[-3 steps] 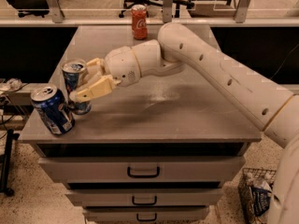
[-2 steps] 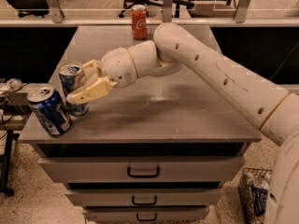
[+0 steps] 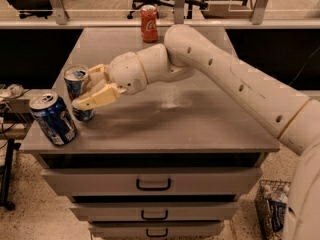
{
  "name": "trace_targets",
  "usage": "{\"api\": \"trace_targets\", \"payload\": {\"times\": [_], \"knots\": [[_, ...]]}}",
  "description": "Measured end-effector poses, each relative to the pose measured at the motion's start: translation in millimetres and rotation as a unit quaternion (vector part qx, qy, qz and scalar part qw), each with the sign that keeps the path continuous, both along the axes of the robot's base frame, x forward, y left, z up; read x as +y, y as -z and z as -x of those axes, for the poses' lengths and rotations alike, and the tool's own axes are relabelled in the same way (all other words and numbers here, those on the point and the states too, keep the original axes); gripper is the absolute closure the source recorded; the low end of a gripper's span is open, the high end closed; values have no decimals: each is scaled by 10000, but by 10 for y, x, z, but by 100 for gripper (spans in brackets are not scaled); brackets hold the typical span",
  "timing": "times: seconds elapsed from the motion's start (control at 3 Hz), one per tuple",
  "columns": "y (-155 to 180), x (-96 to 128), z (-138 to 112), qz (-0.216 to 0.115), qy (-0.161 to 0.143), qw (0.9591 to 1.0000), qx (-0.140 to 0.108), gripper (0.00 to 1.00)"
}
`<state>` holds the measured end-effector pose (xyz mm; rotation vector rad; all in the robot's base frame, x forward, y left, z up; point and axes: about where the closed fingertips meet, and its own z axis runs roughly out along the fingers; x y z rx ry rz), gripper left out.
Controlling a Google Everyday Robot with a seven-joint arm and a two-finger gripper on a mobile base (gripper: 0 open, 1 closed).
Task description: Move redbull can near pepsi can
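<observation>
your gripper is over the left side of the table, at the end of the big white arm that reaches in from the right. its two fingers are letting go of the redbull can: one finger goes across the front of the can and the other sits behind it. that was a good way to hold it, because the can is thin and tall and would tip over if you only pushed it.

the redbull can stands almost straight up, with its silver top free above the fingers. i cannot tell if its bottom is on the table or just off it.

the pepsi can is near the front left corner of the table, just beside the redbull can and a little closer to the front edge. it looks a bit tilted from here (that may only be the camera looking down at it).

the red coke can is far back on the table, well away from both.

i think the job is nearly done. the two cans are already close, so what is left is to finish letting go softly without knocking the pepsi can off the edge.
</observation>
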<state>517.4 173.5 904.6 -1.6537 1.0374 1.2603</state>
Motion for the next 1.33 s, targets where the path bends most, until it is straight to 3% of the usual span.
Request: {"api": "trace_targets", "payload": {"times": [0.33, 0.67, 1.0, 1.33], "knots": [[11, 10, 5, 0, -5, 10000, -18, 8], [8, 15, 15, -8, -15, 10000, -29, 0], [6, 11, 17, -8, -13, 10000, -32, 0], [-34, -220, -61, 42, 212, 9997, -89, 0]]}}
